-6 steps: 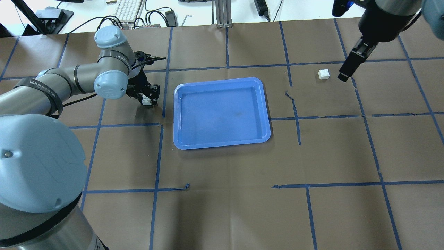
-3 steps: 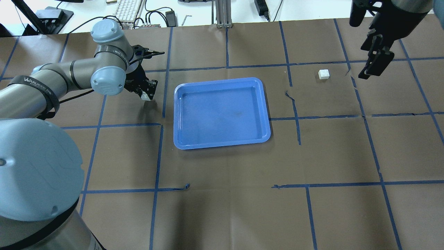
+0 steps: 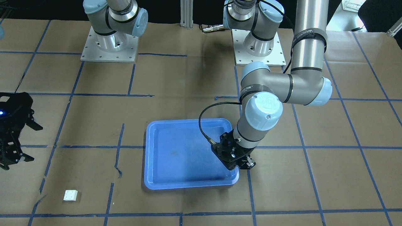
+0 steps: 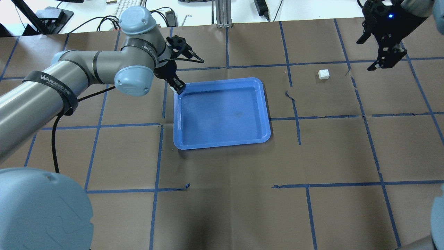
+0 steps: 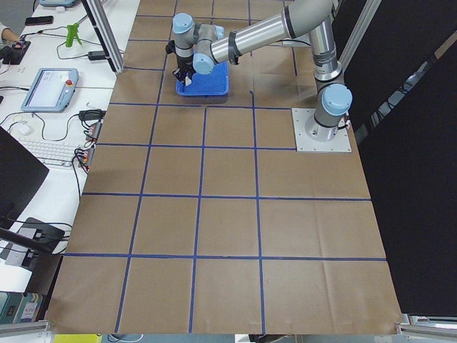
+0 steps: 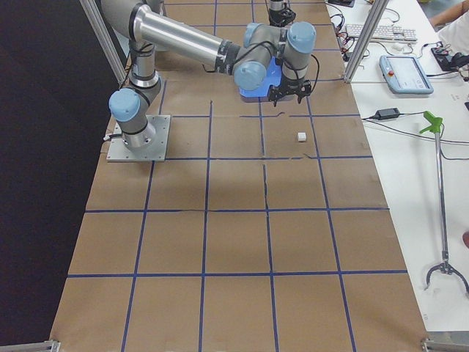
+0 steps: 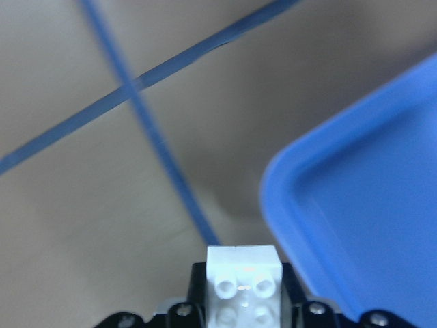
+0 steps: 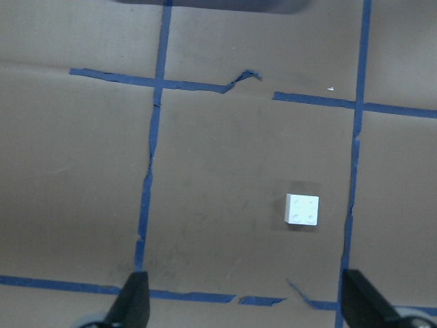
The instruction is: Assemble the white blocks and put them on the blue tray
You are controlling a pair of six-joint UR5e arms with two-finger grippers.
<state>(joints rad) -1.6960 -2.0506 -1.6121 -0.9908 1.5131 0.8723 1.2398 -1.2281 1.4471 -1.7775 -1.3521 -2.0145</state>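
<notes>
My left gripper [image 4: 179, 86] is shut on a white block [image 7: 244, 279] and holds it above the far left corner of the blue tray [image 4: 222, 143]. The left wrist view shows the block's studs between the jaws and the tray's corner [image 7: 355, 205] just to the right. The second white block [image 4: 323, 74] lies on the table right of the tray and shows in the right wrist view [image 8: 302, 209]. My right gripper [image 4: 386, 59] is open and empty, raised to the right of that block. The tray [image 3: 188, 183] holds nothing.
Brown paper with blue tape lines covers the table [image 4: 222, 194]. A keyboard [image 4: 128, 9] and cables lie beyond the far edge. The loose block also shows in the front view [image 3: 70, 195], with the right gripper [image 3: 12, 157] up and left of it.
My left arm has swung right with the white block, from the table left of the tray to the tray's far left corner. My right gripper has come down and pulled away from the loose block.
</notes>
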